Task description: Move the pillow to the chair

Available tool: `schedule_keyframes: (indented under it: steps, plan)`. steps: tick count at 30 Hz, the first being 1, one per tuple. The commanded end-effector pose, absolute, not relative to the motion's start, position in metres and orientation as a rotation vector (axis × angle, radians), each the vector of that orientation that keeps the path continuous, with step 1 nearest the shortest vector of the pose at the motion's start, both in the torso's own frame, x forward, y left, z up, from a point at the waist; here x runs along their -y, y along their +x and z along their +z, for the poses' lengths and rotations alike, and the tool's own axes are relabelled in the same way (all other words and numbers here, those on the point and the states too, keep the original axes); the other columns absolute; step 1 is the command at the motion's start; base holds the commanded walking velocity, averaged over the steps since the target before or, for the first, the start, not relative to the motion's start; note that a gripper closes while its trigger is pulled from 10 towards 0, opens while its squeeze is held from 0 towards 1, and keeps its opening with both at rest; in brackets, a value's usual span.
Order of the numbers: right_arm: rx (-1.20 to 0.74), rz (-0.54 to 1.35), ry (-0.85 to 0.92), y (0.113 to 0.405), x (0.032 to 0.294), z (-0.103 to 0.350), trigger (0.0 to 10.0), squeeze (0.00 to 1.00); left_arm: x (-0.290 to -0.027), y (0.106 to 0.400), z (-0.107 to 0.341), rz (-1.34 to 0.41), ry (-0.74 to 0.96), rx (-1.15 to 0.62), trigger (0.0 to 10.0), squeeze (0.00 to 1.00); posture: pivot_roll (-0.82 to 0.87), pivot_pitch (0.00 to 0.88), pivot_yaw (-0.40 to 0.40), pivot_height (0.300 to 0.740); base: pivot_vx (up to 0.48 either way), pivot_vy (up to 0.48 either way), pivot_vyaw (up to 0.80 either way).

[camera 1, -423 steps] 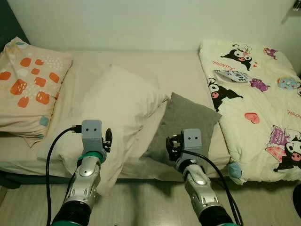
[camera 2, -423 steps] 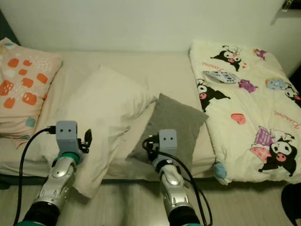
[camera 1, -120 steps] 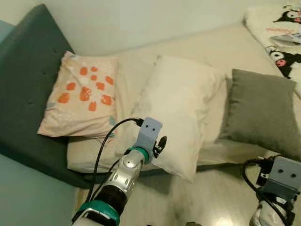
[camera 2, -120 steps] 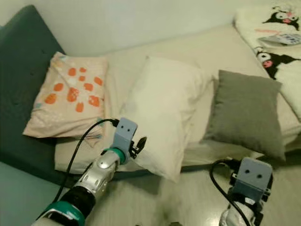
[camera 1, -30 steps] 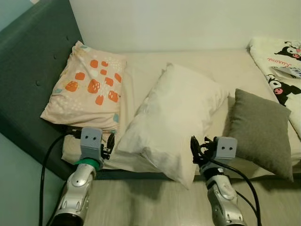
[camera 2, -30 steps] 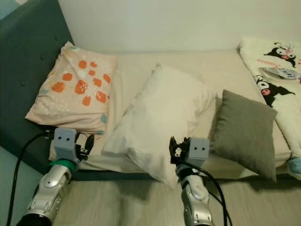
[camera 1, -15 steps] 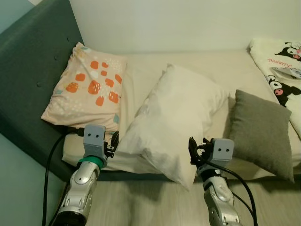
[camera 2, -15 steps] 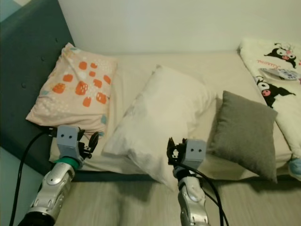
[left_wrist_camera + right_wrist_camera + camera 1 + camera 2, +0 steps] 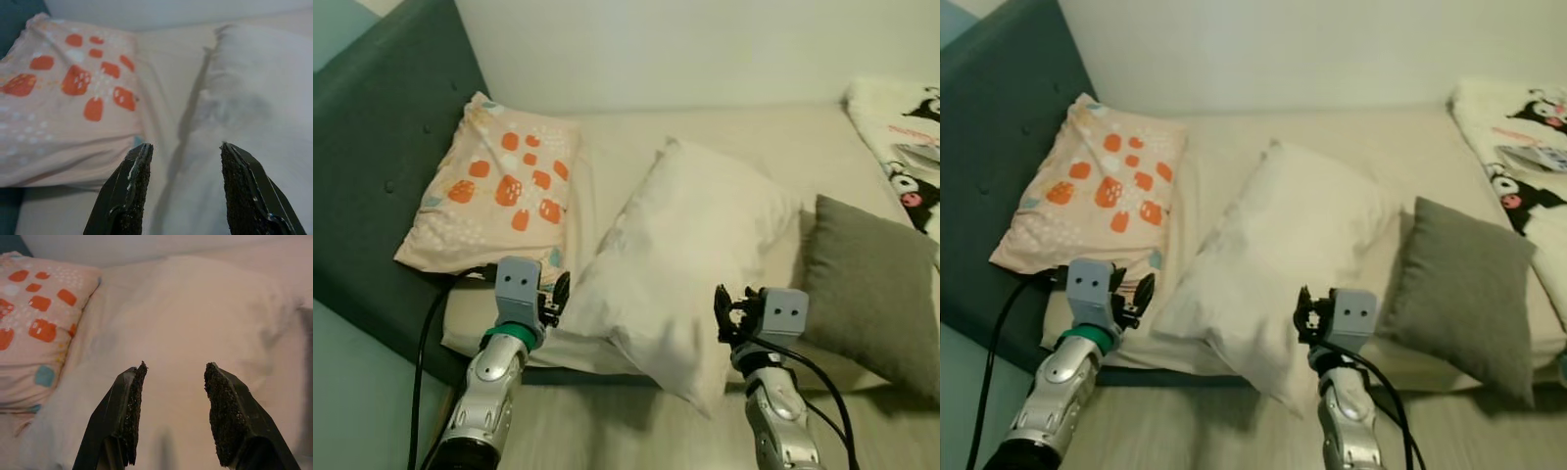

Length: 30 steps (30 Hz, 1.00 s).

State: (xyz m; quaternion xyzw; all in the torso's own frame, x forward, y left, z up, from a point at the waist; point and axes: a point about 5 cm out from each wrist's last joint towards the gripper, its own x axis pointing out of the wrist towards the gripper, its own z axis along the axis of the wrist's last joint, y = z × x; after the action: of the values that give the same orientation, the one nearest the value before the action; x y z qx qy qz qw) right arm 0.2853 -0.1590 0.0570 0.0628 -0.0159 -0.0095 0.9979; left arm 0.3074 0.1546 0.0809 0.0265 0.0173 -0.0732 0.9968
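Fingers [image 9: 134, 196] of the left gripper [image 9: 183, 193] stand well apart and hold nothing; between their tips lies the shaded seam where the white pillow [image 9: 680, 250] meets the bed [image 9: 607, 166]. Those of the right gripper [image 9: 173, 418] are likewise spread and empty, with the pillow's broad face straight ahead of them.

That white pillow lies slantwise across the middle of the bed, its near corner hanging over the mattress edge toward the floor [image 9: 636, 431]. From the head views, the left gripper [image 9: 553, 294] hovers just beside the pillow's near left edge, and the right gripper [image 9: 1304, 315] is close against its near right edge; whether either touches the fabric cannot be told.

Beyond the left fingers, to their outer side, an orange-patterned pillow [image 9: 499, 191] leans against the dark teal headboard [image 9: 382, 166]. On the far side of the right fingers a grey cushion [image 9: 871, 279] rests on the bed, just beside the white pillow. Further right still, a cartoon-print blanket [image 9: 1523, 147] covers the bed's end. Behind everything runs a plain pale wall [image 9: 685, 49].
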Motion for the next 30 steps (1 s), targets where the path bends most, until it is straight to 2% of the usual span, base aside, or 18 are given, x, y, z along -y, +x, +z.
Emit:
schedule_keyframes:
  steps: [1, 11, 27, 30]
  plan:
    - [0.006, -0.029, 0.127, 0.281, 0.158, 0.05, 10.0, 0.0, -0.155, 0.307, 0.079, -0.152, 0.048, -0.053, 10.0, 0.0, 0.03, 0.006, 0.148, 0.74, 0.3, 0.0, 0.0]
    - [0.001, -0.051, 0.129, 0.278, 0.161, 0.047, 10.0, 0.0, -0.154, 0.307, 0.079, -0.166, 0.054, -0.054, 10.0, 0.0, 0.04, 0.01, 0.153, 0.74, 0.299, 0.0, 0.0]
    - [-0.023, -0.121, 0.144, 0.274, 0.168, 0.042, 10.0, 0.0, -0.149, 0.307, 0.076, -0.211, 0.091, -0.09, 10.0, 0.0, 0.04, 0.017, 0.167, 0.74, 0.0, 0.0, 0.0]
    - [-0.022, -0.128, 0.154, 0.273, 0.169, 0.042, 10.0, 0.0, -0.15, 0.307, 0.076, -0.209, 0.099, -0.093, 10.0, 0.0, 0.04, 0.019, 0.172, 0.725, 0.0, 0.0, 0.0]
